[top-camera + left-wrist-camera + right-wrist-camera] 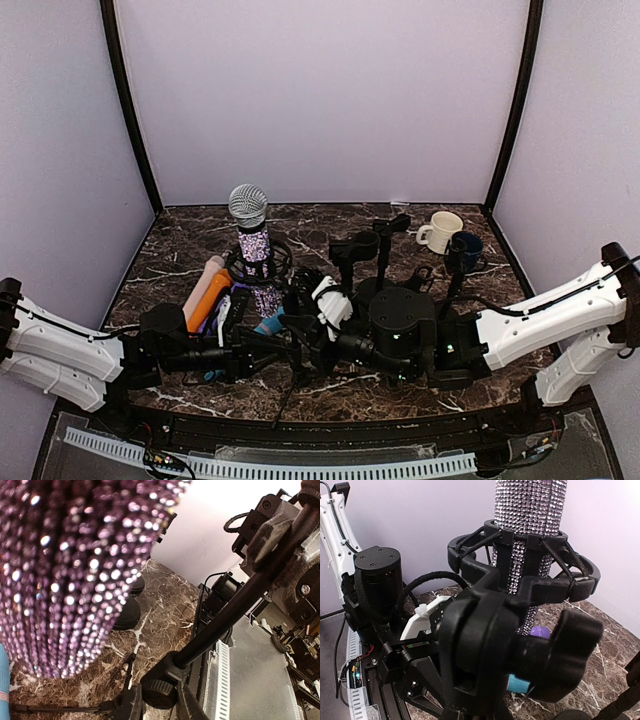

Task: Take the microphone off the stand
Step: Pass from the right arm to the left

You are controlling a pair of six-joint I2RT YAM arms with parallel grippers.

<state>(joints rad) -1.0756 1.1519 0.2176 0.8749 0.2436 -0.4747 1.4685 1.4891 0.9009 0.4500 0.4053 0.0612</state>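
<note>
The microphone (252, 238), with a silver mesh head and a purple rhinestone-covered body, stands upright in the ring-shaped cradle of the black microphone stand (281, 258) on the dark brown marble-patterned table (180, 240). In the left wrist view its glittering body (65, 570) fills the left side, and the stand's pole (225, 615) runs diagonally up to the right.

The left gripper (159, 705) has its 2 fingers (132, 707) drawn in narrowly, 1 on each side of the round joint low on the stand, both against it. The right gripper (325, 345) is closed beside the stand's clamp. Its fingers are hidden, so what it grips, if anything, cannot be told. Its camera looks up past the stand's clamp (485, 645) at the microphone (530, 510).

A cream mug (441, 231) and a dark blue mug (466, 250) sit at the back right.
</note>
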